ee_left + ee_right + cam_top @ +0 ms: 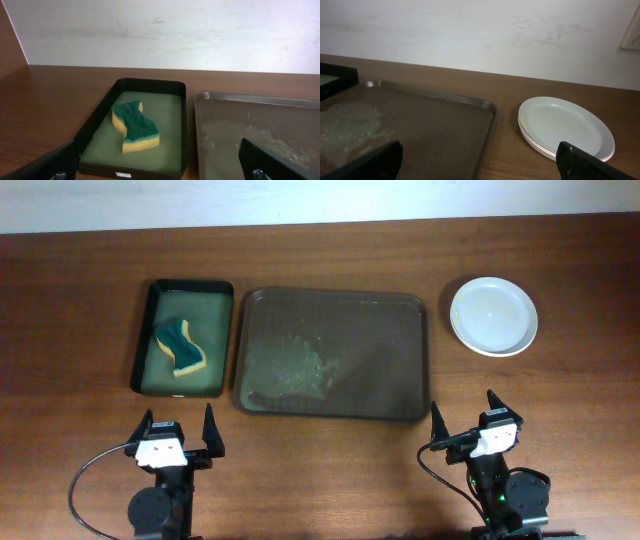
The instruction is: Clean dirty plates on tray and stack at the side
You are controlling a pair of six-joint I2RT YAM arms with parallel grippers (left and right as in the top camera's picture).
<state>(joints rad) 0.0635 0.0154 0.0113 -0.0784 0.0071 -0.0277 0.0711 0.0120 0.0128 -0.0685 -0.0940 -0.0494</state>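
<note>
The left pincer [178, 420] and right pincer [462, 414] sit spread and empty at six o'clock, seemingly because the plates [494, 316] are stacked at two o'clock, clear of the sudsy tray [335, 293], job looking done.

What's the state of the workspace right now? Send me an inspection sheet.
Surface: brown wooden table, no spills seen.
Job's things: tray holds no plates, only foamy residue; plates stacked on the table to its right, top one looks clean.
Clutter: black basin with a green bottom left of the tray, sponge lying in it.
Grippers: left gripper open, empty; right gripper open, empty; both at the near edge.
Cables: a black cable loops below each gripper, apart from the tray.
Surroundings: white wall behind the table.
</note>
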